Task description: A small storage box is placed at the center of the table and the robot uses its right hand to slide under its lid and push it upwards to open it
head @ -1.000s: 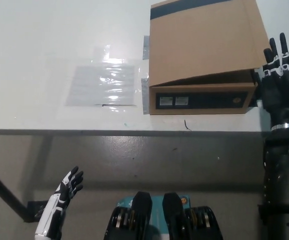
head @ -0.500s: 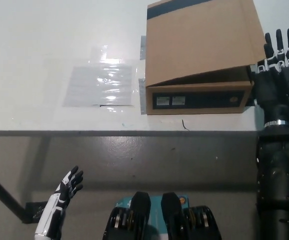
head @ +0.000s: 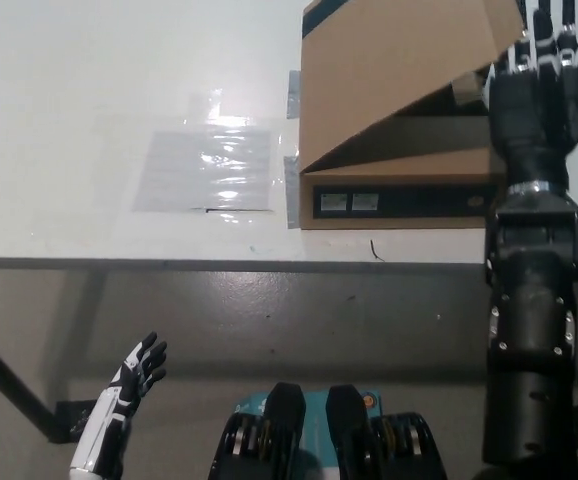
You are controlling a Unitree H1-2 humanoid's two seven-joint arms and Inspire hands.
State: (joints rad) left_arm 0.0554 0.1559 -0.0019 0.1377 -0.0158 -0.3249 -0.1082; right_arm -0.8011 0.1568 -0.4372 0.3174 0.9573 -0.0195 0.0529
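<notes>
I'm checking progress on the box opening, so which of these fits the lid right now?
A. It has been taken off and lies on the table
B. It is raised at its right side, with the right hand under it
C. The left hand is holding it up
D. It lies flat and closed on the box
B: the cardboard lid slopes up to the right over a dark gap, with the black right hand at its raised edge.

White left hand [head: 134, 380]; black right hand [head: 534, 85] (screwed)
</notes>
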